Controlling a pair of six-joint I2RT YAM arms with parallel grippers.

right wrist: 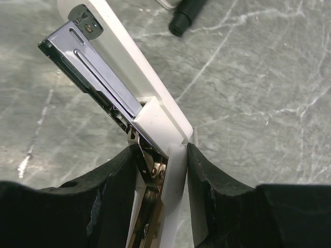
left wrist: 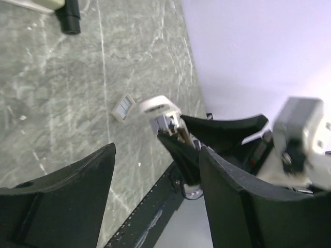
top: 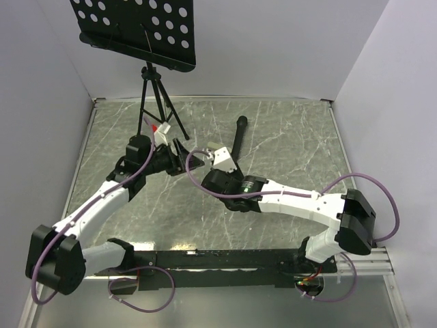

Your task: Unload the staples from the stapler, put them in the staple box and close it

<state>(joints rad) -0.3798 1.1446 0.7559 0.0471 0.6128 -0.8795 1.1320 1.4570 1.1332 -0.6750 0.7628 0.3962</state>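
The grey veined table point(top: 293, 150) is boxed in by white walls point(top: 382, 61) on the left, right and far sides. Its right half lies open, while a black perforated music stand point(top: 136, 27) on three legs fills the far left corner. Near the middle, the right gripper point(right wrist: 160, 155) is clamped on the stapler point(right wrist: 155, 116). The stapler's white plastic body and dark glossy metal magazine are hinged apart. The left gripper point(left wrist: 158, 155) faces it, curved black fingers point(left wrist: 62, 196) spread wide around nothing. A short ribbed strip of staples point(left wrist: 123, 107) lies on the table near the stapler's tip. A black rod point(top: 239, 137) lies farther back.
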